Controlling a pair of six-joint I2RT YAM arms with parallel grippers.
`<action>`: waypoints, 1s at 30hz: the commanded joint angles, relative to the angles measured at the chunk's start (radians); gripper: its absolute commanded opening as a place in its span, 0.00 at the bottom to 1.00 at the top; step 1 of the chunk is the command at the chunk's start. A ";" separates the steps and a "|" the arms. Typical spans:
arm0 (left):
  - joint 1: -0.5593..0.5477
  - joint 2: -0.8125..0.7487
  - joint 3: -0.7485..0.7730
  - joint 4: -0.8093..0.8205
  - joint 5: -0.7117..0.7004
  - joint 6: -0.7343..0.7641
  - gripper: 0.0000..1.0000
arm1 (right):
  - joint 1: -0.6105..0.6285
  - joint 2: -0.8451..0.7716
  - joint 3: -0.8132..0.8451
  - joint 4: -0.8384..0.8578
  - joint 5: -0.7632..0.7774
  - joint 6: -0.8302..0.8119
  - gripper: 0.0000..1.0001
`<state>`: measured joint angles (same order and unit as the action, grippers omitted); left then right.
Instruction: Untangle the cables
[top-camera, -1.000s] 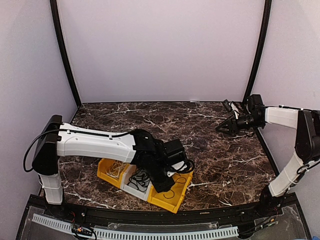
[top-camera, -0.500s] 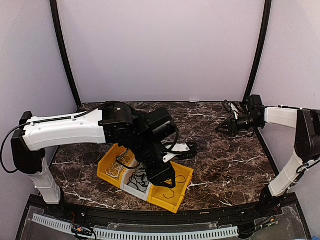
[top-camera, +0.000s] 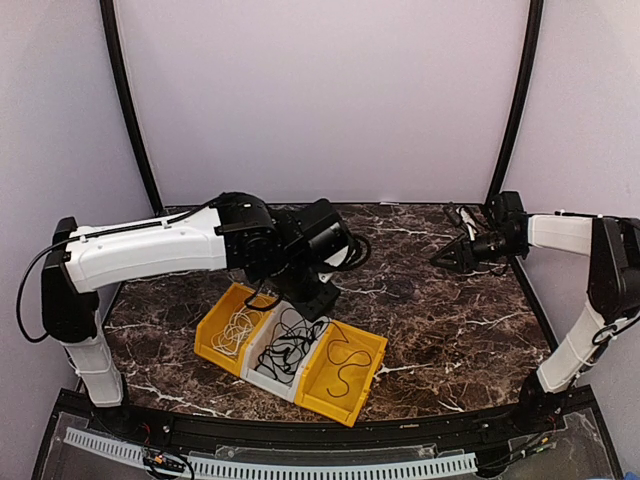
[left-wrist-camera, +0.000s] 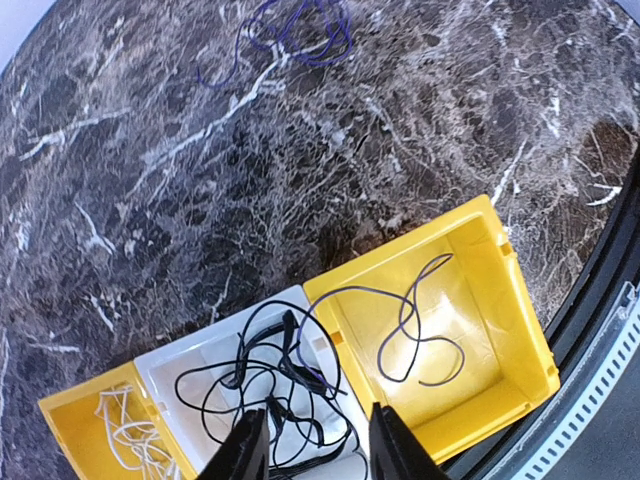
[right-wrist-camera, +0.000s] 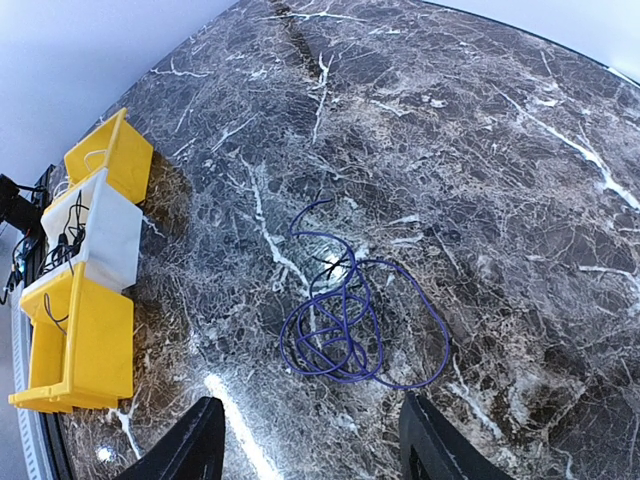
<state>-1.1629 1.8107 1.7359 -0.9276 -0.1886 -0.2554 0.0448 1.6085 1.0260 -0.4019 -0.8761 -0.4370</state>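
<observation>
Hovering directly above the white plastic bin (left-wrist-camera: 215, 335), the left gripper (left-wrist-camera: 315, 420) is held with its two fingers parted to a moderate gap and nothing between them (no strand is gripped). Beneath the fingertips, the thin black curly cables (left-wrist-camera: 265, 380) are heaped in that bin as a loose tangle; the station is judged to allow one strand to be admitted between the jaws on a straight descent. To one side of the tool, a yellow plastic bin (left-wrist-camera: 500, 330) holds a single thin black looping cable (left-wrist-camera: 407, 325), running over the divider into the white bin's tangle; to the other side, a second yellow plastic bin (top-camera: 215, 318) holds the thin white looping cables (top-camera: 238, 328). Separate bins appear intended to keep freed cables apart.

The right gripper (right-wrist-camera: 310, 410) is held high with its fingers spread wide and empty. Ahead of and below its fingertips, a thin purple coiled cable (right-wrist-camera: 330, 345) lies on the dark marble-patterned table top (right-wrist-camera: 520, 200), well apart from the bins. The raised, wide stance is judged to suit a descent onto that coil.

The second yellow bin is cut off at the edge of the left wrist view, and the near end of the white bin is hidden behind the fingers. Whether the black strands are knotted or merely overlaid cannot be told, nor can their number. From above, the purple coil is hard to make out against the dark top.
</observation>
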 joint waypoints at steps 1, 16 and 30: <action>0.018 0.009 -0.037 0.047 0.007 -0.058 0.35 | -0.003 0.015 0.008 0.005 -0.013 -0.012 0.61; 0.032 0.076 -0.070 0.150 0.180 -0.027 0.33 | -0.004 0.024 0.009 0.000 -0.006 -0.020 0.61; -0.016 0.157 -0.062 0.130 0.263 0.073 0.40 | -0.004 0.037 0.013 -0.006 -0.008 -0.026 0.61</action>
<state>-1.1713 1.9625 1.6707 -0.7826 0.0719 -0.2344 0.0448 1.6371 1.0260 -0.4156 -0.8749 -0.4519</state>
